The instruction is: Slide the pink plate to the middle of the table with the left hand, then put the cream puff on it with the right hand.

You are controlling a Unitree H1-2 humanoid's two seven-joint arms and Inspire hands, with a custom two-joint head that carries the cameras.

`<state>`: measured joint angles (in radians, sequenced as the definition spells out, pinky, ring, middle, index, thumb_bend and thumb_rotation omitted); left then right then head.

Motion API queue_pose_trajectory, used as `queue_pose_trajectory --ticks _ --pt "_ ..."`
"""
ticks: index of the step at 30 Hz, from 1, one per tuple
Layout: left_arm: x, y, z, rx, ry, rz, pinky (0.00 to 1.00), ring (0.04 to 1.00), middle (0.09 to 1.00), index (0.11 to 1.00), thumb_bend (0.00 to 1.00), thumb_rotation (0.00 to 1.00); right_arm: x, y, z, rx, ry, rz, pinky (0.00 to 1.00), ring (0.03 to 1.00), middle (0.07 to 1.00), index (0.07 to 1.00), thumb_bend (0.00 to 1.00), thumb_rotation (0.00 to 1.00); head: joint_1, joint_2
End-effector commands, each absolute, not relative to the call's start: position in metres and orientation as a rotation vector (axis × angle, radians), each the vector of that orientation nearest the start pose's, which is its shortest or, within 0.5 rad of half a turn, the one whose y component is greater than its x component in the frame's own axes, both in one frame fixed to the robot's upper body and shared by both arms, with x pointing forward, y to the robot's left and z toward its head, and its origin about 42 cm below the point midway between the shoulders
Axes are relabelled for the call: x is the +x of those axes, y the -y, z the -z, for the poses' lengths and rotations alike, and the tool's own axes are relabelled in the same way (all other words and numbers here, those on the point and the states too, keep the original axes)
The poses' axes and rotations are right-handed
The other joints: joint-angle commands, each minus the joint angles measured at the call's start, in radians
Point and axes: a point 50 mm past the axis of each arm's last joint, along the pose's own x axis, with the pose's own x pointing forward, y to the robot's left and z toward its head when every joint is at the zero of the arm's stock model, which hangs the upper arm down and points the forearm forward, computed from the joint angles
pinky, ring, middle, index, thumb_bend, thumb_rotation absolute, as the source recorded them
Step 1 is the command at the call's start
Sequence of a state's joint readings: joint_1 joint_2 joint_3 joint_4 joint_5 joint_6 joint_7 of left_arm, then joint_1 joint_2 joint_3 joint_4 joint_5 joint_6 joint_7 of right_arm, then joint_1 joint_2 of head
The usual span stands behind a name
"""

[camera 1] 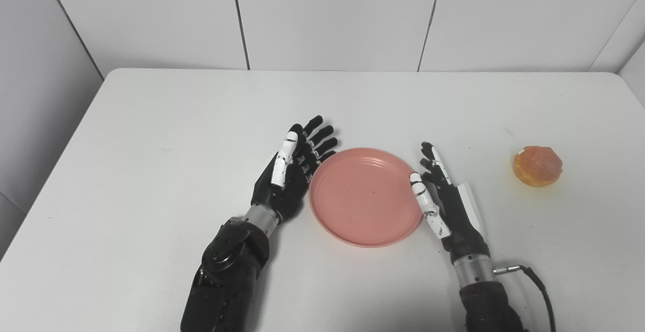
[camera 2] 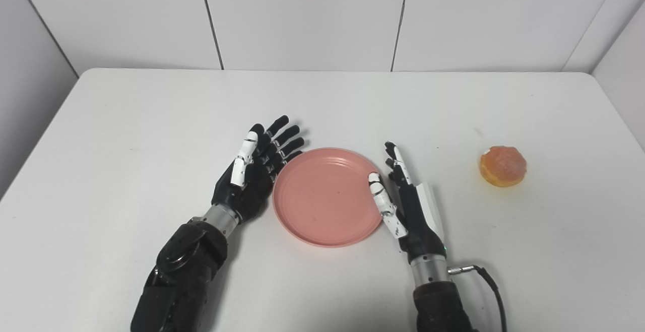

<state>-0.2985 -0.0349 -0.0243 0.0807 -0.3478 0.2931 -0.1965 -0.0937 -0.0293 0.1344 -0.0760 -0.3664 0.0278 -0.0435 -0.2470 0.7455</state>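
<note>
Fingers (camera 1: 312,138) of the left hand (camera 1: 289,173) are spreading against the pink plate (camera 1: 365,196), pushing it; right hand (camera 1: 446,201) is waiting open, fingers apart, cream puff (camera 1: 537,166) lying well apart

Both forearms are cut off by the bottom edge of the frame. The counter (camera 1: 151,120) runs out of view at the lower left and lower right corners. At centre frame, the right hand (camera 1: 446,203) covers a sliver of the pink plate (camera 1: 365,196) rim; whether the left hand (camera 1: 295,171) touches the rim cannot be told.
</note>
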Motion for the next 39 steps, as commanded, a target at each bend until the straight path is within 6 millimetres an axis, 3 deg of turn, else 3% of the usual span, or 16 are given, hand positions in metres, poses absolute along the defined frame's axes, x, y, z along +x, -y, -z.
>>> queue_pose_trajectory --ticks 1,4,10,18,24,33,39 --pt "0.369 -0.161 -0.137 -0.347 -0.131 0.361 0.91 0.910 0.917 0.913 0.41 1.00 0.315 0.176 -0.150 -0.410 0.180 -0.070 0.88 0.931 0.970 0.968 0.34 1.00 -0.041 -0.008" --pt "0.370 -0.165 -0.134 -0.348 -0.136 0.363 0.92 0.919 0.921 0.910 0.40 1.00 0.318 0.178 -0.159 -0.450 0.201 -0.041 0.86 0.919 0.960 0.965 0.33 1.00 -0.067 -0.015" --pt "0.371 -0.176 -0.125 -0.357 -0.150 0.349 0.91 0.918 0.925 0.917 0.41 1.00 0.325 0.191 -0.190 -0.540 0.302 0.010 0.91 0.940 0.955 0.956 0.34 1.00 -0.161 -0.033" --pt "0.380 -0.196 -0.112 -0.385 -0.149 0.350 0.94 0.933 0.936 0.925 0.42 1.00 0.335 0.213 -0.236 -0.660 0.383 0.084 0.92 0.954 0.968 0.964 0.34 0.97 -0.345 -0.077" --pt "0.389 -0.210 -0.101 -0.431 -0.149 0.363 0.97 0.952 0.955 0.949 0.43 1.00 0.340 0.231 -0.254 -0.748 0.435 0.147 0.88 0.940 0.965 0.959 0.37 0.93 -0.441 -0.103" --pt "0.391 -0.220 -0.093 -0.438 -0.181 0.344 0.97 0.931 0.936 0.937 0.42 1.00 0.335 0.261 -0.287 -0.982 0.429 0.245 0.84 0.926 0.970 0.963 0.43 0.82 -0.486 -0.113" --pt "0.391 -0.221 -0.095 -0.435 -0.185 0.344 0.97 0.932 0.936 0.937 0.42 1.00 0.335 0.289 -0.309 -1.158 0.404 0.335 0.79 0.894 0.936 0.944 0.56 0.73 -0.495 -0.108"
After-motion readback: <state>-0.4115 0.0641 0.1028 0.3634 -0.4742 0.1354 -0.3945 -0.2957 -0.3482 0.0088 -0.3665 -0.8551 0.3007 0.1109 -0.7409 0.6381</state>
